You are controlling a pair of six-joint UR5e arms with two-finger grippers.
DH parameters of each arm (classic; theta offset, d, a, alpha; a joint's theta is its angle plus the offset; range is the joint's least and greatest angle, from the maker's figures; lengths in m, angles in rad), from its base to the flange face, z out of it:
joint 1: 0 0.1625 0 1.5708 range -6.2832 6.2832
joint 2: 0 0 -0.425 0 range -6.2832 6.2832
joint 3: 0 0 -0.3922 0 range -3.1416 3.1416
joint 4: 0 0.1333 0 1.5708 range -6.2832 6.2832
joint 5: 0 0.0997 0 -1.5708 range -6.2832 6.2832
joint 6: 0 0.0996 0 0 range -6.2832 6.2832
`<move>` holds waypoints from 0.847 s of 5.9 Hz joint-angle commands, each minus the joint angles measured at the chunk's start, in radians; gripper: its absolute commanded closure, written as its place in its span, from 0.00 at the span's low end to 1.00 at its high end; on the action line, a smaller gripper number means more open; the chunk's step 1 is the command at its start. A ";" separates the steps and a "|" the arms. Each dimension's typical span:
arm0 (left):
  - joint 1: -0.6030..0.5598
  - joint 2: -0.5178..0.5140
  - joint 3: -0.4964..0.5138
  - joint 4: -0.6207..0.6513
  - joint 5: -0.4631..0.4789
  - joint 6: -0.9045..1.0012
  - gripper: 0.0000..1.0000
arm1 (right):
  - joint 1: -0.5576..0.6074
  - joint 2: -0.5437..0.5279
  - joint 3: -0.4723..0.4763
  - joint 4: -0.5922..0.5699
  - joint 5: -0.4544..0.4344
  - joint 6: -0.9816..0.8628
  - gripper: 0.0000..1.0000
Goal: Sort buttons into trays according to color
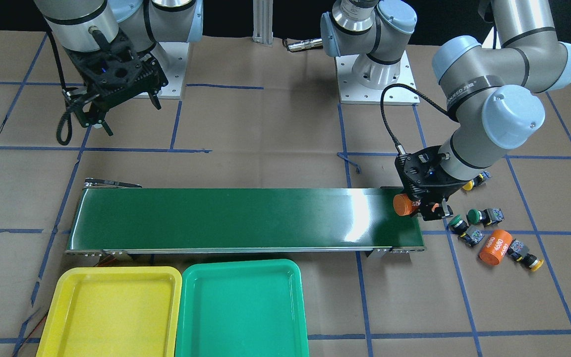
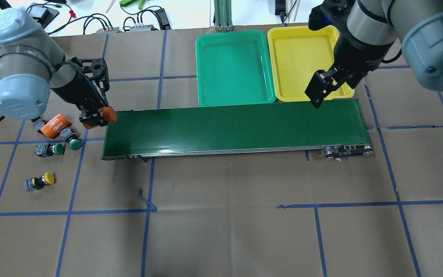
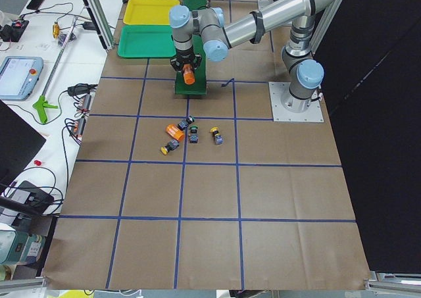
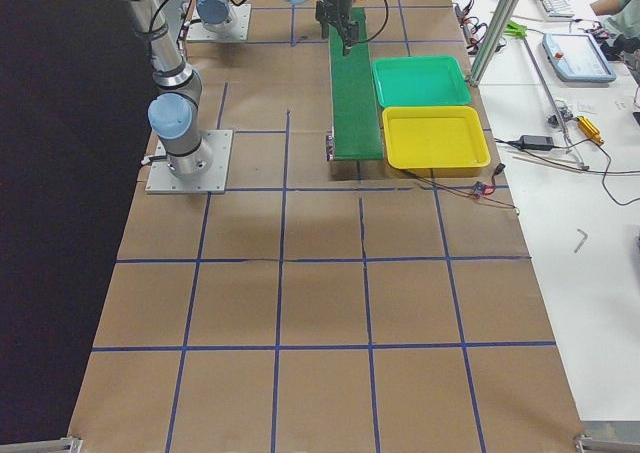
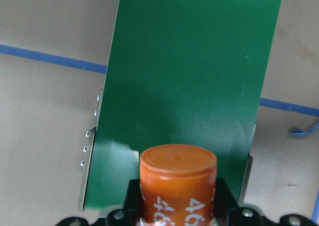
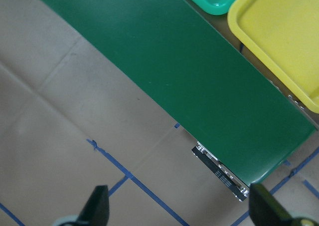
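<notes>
My left gripper (image 2: 96, 117) is shut on an orange cylinder marked "4680" (image 5: 178, 181) and holds it over the left end of the dark green conveyor belt (image 2: 237, 127). Two green buttons (image 2: 54, 149) (image 2: 74, 143) and a yellow button (image 2: 41, 180) lie on the paper left of the belt. A second yellow button (image 1: 532, 260) lies beside another orange cylinder (image 1: 494, 247). My right gripper (image 2: 333, 86) is open and empty above the belt's right end, by the yellow tray (image 2: 302, 61). The green tray (image 2: 235, 67) stands next to it. Both trays hold nothing.
The belt runs across the table's middle, with the trays side by side just beyond it. Blue tape lines mark a grid on the brown paper. Cables and tools lie past the table's far edge (image 2: 110, 23).
</notes>
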 commanded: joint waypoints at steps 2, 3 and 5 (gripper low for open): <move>-0.064 -0.054 -0.015 0.009 0.006 -0.010 0.87 | 0.019 0.035 0.046 -0.138 0.004 -0.442 0.00; -0.063 -0.057 -0.022 0.009 0.003 -0.004 0.19 | 0.019 0.070 0.047 -0.212 0.009 -0.589 0.00; -0.048 -0.054 -0.001 0.014 0.018 -0.002 0.02 | 0.019 0.077 0.074 -0.215 0.016 -0.654 0.00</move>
